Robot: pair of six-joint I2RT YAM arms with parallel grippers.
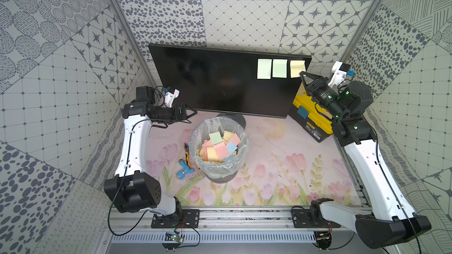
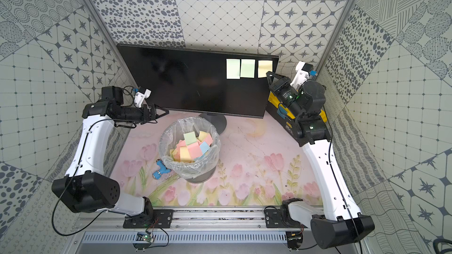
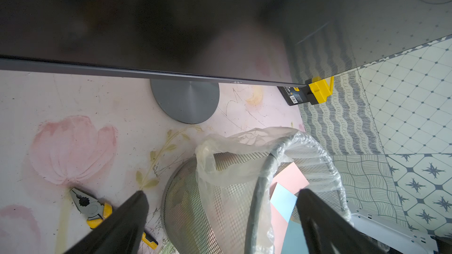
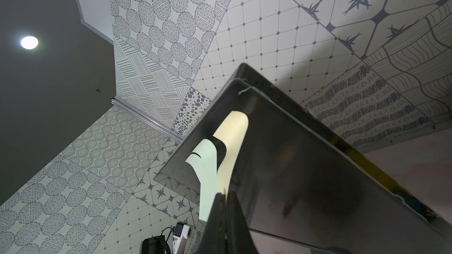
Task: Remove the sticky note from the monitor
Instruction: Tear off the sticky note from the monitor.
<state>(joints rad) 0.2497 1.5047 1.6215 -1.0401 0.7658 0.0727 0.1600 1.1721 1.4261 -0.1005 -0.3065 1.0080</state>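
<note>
The black monitor [image 1: 220,81] stands at the back of the table, seen in both top views. Three sticky notes sit in a row at its upper right: two green ones [image 1: 264,68] [image 1: 279,68] and a yellow sticky note [image 1: 297,67] nearest the edge. My right gripper [image 1: 302,73] is shut on the yellow note's lower edge. In the right wrist view the yellow note [image 4: 232,142] bows away from the screen, its top still on the glass. My left gripper [image 1: 194,114] hangs open and empty by the monitor's lower left corner.
A mesh bin [image 1: 242,128] lined with plastic holds several discarded notes in front of the round stand base [image 3: 186,101]. Pliers [image 1: 187,152] and a blue tool [image 1: 183,169] lie left of the bin. A yellow-and-black toolbox [image 1: 310,116] sits under my right arm.
</note>
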